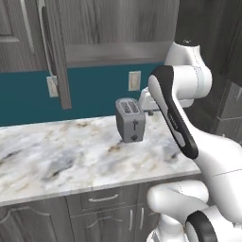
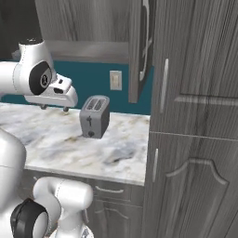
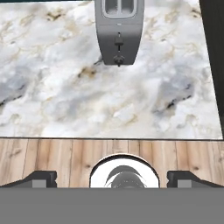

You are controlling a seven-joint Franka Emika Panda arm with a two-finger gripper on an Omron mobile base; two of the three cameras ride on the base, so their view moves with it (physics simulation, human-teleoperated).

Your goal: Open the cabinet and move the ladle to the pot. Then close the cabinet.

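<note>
Two doors: both cabinet (image 1: 52, 52) doors are already swung out over the counter, their long silver handles (image 1: 43, 38) facing us edge-on, so the opening step looks done
Cabinet: hangs on the wall above the counter's back edge; in the right base view one open door (image 2: 135, 51) stands just beside the tall side unit (image 2: 195, 116), top of the bottom shelf visible beside it
Ladle: can't pick it out from here, the shelf's inside is hidden by the angle
Pot: not picked out at this moment either
Toaster: the toaster (image 1: 130, 119) sits near the back of the counter, toward its right end, slots up, lever facing the front edge
Counter: the marble counter (image 1: 56, 156) carries the toaster, with wall sockets (image 1: 134, 80) on the teal wall behind
Gripper: the gripper (image 2: 53, 108) hovers level above the floor in front of the counter, well clear of it, looking down past the front edge at the toaster (image 3: 119, 30) and wooden floor (image 3: 52, 157)
Jaws: spread wide, tips at either side of the hand view, holding nothing
Why so: my read is the hand is parked low and free so it can rise toward the shelf for the ladle
Next: likely a lift and reach up into the open cabinet, minding the doors' edges
</note>
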